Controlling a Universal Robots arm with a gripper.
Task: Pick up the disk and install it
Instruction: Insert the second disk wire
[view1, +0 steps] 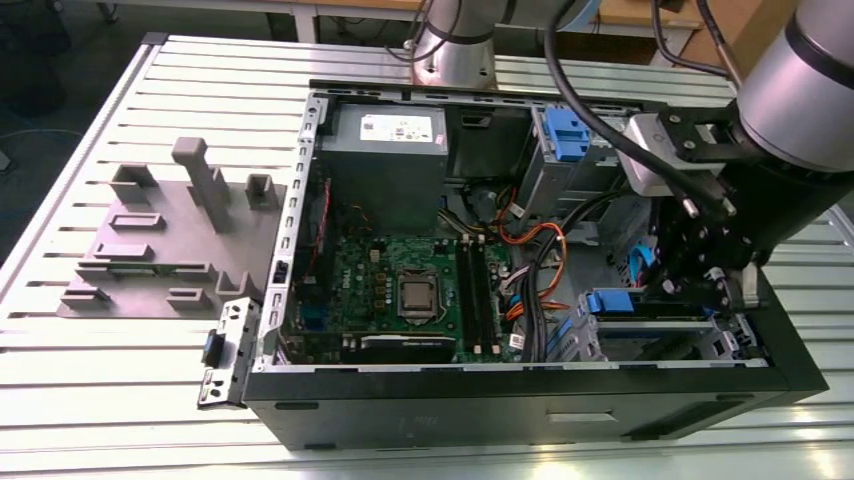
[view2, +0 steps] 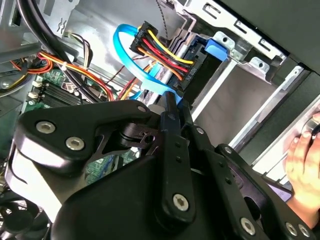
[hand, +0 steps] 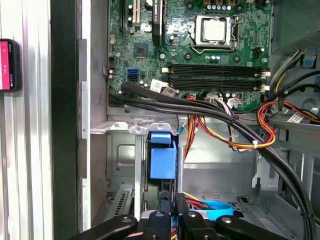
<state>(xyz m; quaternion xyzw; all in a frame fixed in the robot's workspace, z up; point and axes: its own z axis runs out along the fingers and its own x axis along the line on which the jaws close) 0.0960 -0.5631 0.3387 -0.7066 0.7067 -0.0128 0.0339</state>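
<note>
The gripper is reaching down inside the open case by the drive bay, its fingers pinching shut on the blue cable.

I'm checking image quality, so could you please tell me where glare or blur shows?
Exterior view: glare on the table along the near edge. Second wrist view: the gripper looms dark, and a hand is soft. First wrist view: evenly lit, motherboard crisp.

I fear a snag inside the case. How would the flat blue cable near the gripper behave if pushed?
Probably floppy: the blue cable arcs in a loose loop, so it should bend aside. Likely light, being a thin ribbon. It may spring back or catch, since it runs close by the gripper and the wired connector.
</note>
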